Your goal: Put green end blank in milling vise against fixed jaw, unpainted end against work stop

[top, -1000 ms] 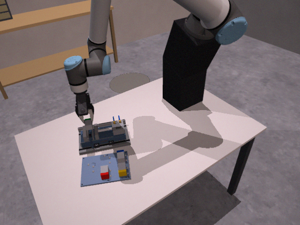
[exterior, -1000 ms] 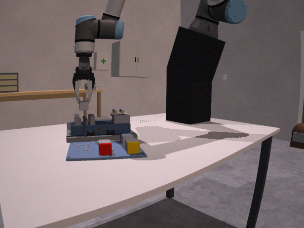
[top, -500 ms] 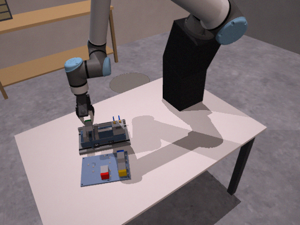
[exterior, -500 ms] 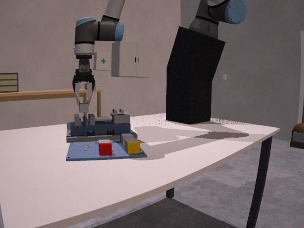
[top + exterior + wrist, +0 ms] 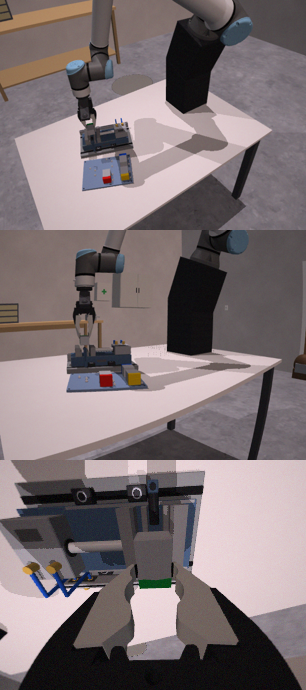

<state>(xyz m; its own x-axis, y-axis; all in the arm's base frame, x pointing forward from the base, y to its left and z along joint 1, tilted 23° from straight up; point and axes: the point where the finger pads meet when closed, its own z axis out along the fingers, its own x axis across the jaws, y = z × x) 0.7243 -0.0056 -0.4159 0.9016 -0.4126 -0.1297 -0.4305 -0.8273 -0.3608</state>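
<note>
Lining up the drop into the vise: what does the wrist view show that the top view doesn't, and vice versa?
Only the wrist view shows the work stop beyond the blank and the gap between the vise jaws beneath it. Only the top view shows the plate with the red-ended and yellow-ended blanks. Both show the pincer shut on the green-ended blank above the vise.

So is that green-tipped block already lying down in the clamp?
No, the gripper holds the green-ended blank in the air above the vise.
</note>
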